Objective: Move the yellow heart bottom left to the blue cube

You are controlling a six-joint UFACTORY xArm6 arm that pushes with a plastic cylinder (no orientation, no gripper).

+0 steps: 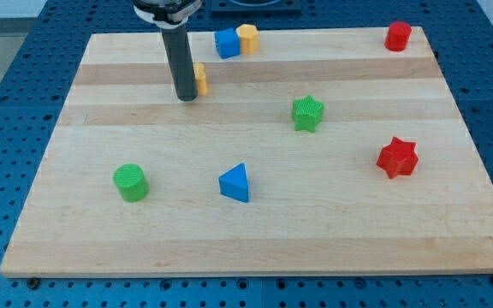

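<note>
Wooden board (pixel 255 248) on a blue table, with small blocks on it.
My tip (pixel 186 98) is a bare rod and holds nothing; the yellow heart (pixel 200 79) touches it at 2 o'clock, half hidden; the blue cube (pixel 226 43) sits near the heart at 1 o'clock; the heart already lies at the cube's 7 o'clock.
</note>
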